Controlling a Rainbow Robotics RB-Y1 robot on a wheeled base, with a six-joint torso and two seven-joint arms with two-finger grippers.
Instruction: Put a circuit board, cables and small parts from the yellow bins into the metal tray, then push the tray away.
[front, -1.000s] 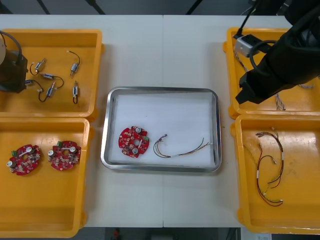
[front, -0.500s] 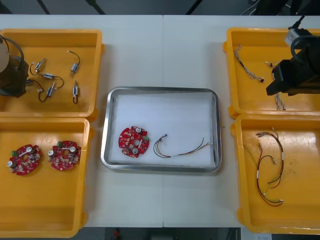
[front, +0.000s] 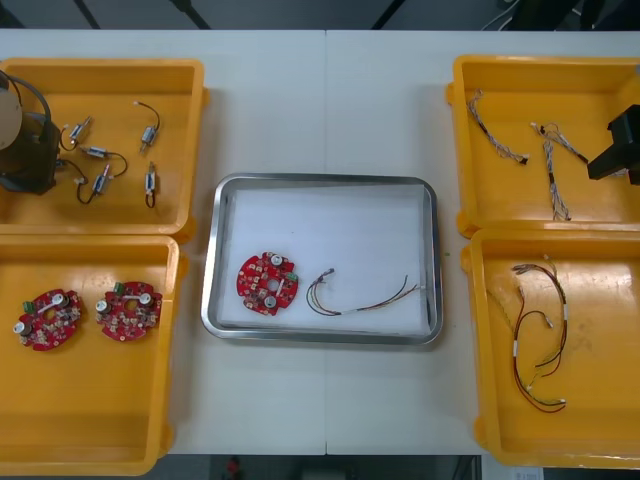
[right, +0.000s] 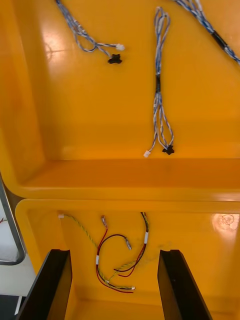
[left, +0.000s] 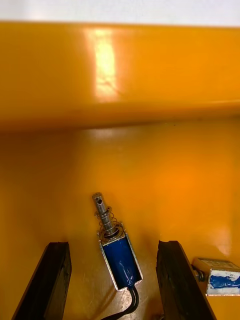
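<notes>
Front view: your right gripper (right: 114, 256) has withdrawn to the right edge, fingers (right: 54, 280) apart and empty. Your left gripper (left: 112, 246) straddles a small metal part (left: 119, 257), fingers apart; the circuit board (front: 267, 283) lies in the metal tray (front: 325, 182).

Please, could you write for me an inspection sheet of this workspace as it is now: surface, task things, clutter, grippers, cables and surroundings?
Surface: light table, a seam down its middle.
Job's things: metal tray holds one circuit board and one red and yellow cable; two spare boards in the near left bin; small metal parts in the far left bin.
Clutter: nothing seen.
Grippers: left gripper open in the far left bin, one small part between its fingers, not touched; right gripper open, holding nothing, above the right bins.
Cables: twisted blue and white cables in the far right bin; red and yellow cables in the near right bin.
Surroundings: dark floor beyond the table's far edge.
</notes>
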